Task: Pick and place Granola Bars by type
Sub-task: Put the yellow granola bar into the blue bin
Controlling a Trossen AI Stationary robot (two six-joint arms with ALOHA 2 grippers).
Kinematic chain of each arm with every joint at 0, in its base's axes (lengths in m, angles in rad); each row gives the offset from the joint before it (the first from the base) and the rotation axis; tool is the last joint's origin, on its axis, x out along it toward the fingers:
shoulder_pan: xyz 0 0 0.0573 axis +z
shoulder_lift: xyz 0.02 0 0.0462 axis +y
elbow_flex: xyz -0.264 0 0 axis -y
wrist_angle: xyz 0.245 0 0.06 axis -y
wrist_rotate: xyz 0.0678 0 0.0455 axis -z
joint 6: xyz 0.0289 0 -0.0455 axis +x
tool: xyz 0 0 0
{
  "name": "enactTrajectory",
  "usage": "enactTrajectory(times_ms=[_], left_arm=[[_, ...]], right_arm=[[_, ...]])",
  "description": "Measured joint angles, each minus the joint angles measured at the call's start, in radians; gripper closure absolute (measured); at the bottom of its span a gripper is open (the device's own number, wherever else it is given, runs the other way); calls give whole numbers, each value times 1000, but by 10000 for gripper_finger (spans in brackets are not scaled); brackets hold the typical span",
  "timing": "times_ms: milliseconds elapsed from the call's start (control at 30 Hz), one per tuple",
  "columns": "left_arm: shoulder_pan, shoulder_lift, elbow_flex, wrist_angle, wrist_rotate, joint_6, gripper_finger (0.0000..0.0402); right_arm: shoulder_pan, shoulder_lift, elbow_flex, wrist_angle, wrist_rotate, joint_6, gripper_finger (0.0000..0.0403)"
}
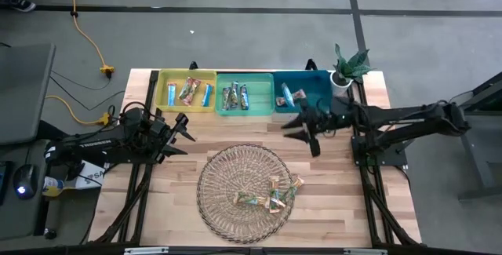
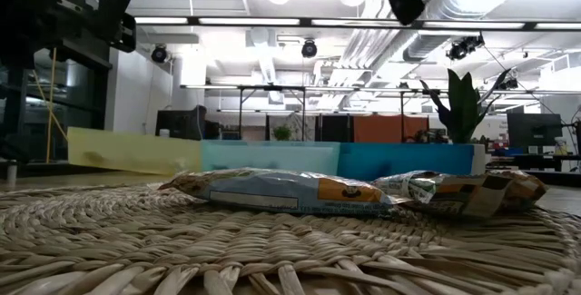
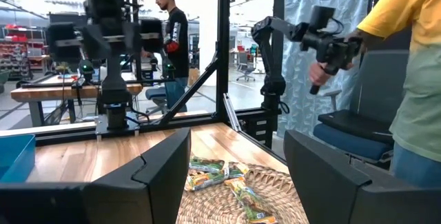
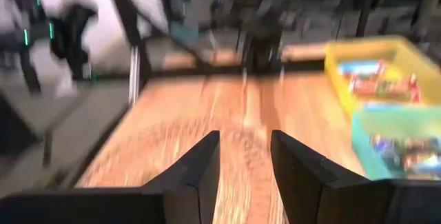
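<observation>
Sorting by wrapper type: granola bars (image 1: 271,194) wait on the wicker plate (image 1: 223,173), others already grouped in the yellow bin (image 1: 163,90), green bin (image 1: 221,82) and teal bin (image 1: 314,86). Right gripper (image 1: 302,128) hangs empty, fingers apart, near the teal bin. Left gripper (image 1: 186,133) waits part open at the table's left. No wrapper print legible.

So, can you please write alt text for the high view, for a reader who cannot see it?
Seen from above, a round wicker plate on a wooden table holds a few granola bars. Behind it, yellow, green and teal bins hold sorted bars. The left hand and right hand hover empty, both open.
</observation>
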State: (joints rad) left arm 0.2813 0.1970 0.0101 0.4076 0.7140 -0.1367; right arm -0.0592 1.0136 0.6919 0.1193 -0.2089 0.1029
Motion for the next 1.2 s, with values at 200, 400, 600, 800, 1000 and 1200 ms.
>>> enactTrajectory(times_ms=[200, 400, 600, 800, 1000, 1200], left_arm=[[0, 0, 0, -7, 0, 0, 172], [0, 0, 0, -23, 0, 0, 172], [0, 0, 0, -23, 0, 0, 172], [0, 0, 0, -22, 0, 0, 172], [0, 0, 0, -22, 0, 0, 172], [0, 0, 0, -22, 0, 0, 172]], right_arm=[[170, 36, 201, -443, 156, -90, 288], [269, 134, 377, -733, 210, -130, 288], [321, 238, 457, -877, 156, -129, 286], [372, 355, 457, -930, 49, -135, 246], [409, 466, 457, -930, 30, -173, 194], [430, 536, 457, -928, 71, -268, 177]])
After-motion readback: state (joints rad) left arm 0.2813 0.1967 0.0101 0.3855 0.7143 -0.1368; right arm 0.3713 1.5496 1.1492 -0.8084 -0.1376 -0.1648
